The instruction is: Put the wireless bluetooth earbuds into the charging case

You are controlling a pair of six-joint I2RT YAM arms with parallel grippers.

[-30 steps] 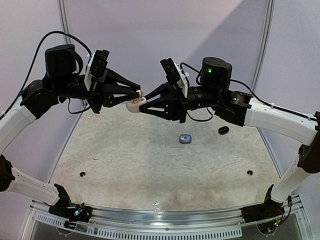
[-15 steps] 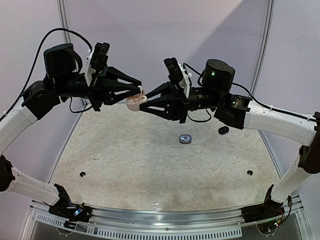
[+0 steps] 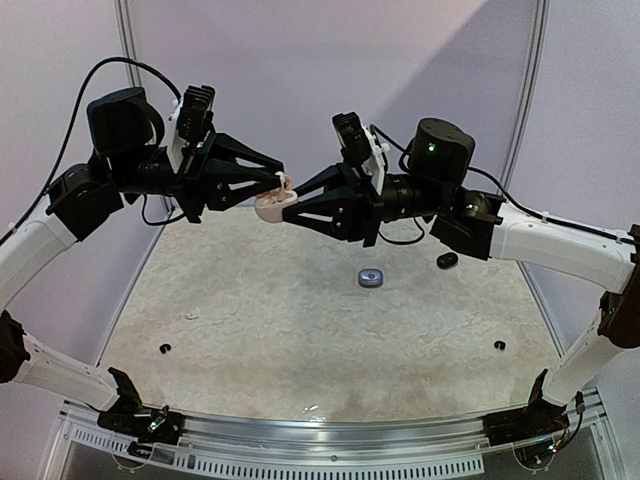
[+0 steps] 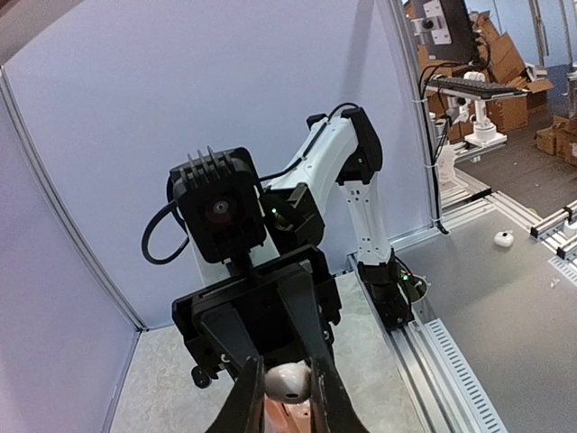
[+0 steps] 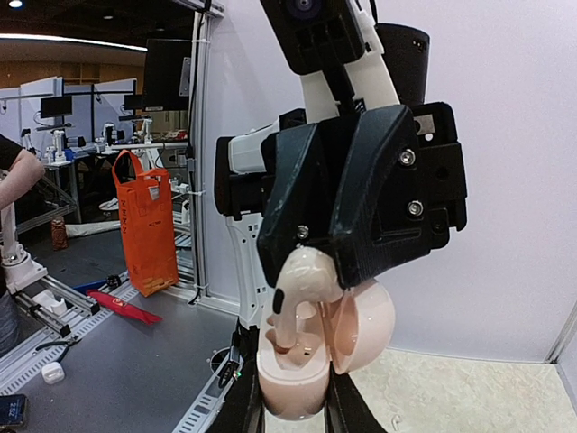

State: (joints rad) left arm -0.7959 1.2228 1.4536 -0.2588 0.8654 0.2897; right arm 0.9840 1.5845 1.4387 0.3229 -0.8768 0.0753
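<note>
My left gripper (image 3: pixel 281 183) is shut on a pale pinkish-white earbud (image 3: pixel 284 182), held high above the table. My right gripper (image 3: pixel 283 212) is shut on a pale pink charging case (image 3: pixel 267 206) with its lid open. In the right wrist view the earbud (image 5: pixel 304 278) hangs stem-down, its tip inside a slot of the case (image 5: pixel 291 383), between my right gripper's (image 5: pixel 290 406) fingers. The open lid (image 5: pixel 365 325) stands to the right. In the left wrist view my left gripper (image 4: pixel 287 390) pinches the earbud (image 4: pixel 288 381) just above the case (image 4: pixel 290 420).
On the table lie a blue-grey case (image 3: pixel 371 279), a black case (image 3: pixel 447 261), a tiny white earbud (image 3: pixel 190 316) at the left, and two small black earbuds (image 3: pixel 165 349) (image 3: pixel 499 346). The metal rail (image 3: pixel 330 432) runs along the near edge.
Both arms have shifted slightly; the earbud and the pink case have stayed together in mid-air, with the earbud's stem a little deeper at the case. Both grips are unchanged.
</note>
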